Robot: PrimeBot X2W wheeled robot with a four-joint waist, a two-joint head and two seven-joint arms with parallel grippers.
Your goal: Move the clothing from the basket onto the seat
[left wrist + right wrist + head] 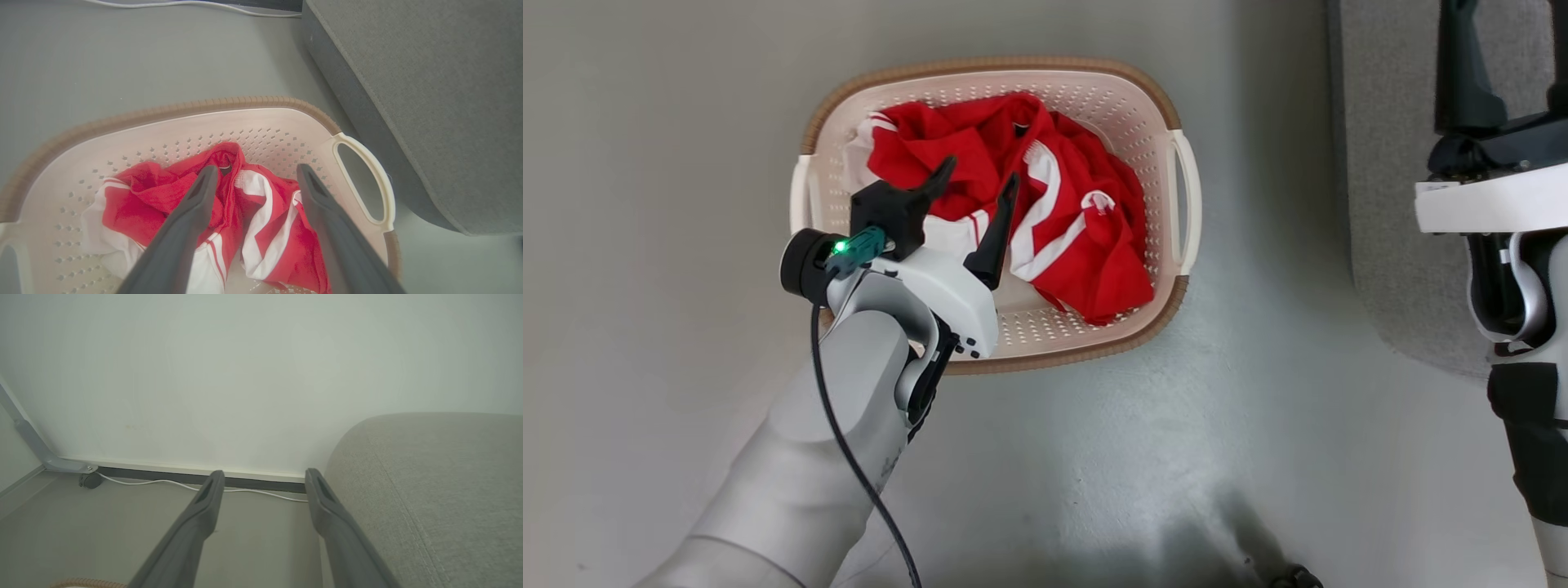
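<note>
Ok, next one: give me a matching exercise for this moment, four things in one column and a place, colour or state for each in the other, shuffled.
Things:
1. clothing
2. basket
3. seat
4. left tool

Descriptions:
a. light grey fabric with a seam line
b. open, poised over the basket
c. cream-white with a brown rim
d. red and white, heaped in the basket

Pairs: 1-d, 2-c, 3-a, 4-b.

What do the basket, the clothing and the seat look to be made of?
Basket: likely matte cream plastic, moulded perforations, brown woven-look rim.
Clothing: soft red fabric with white stripes, crumpled folds.
Seat: grey woven upholstery, visible weave and seam.
</note>
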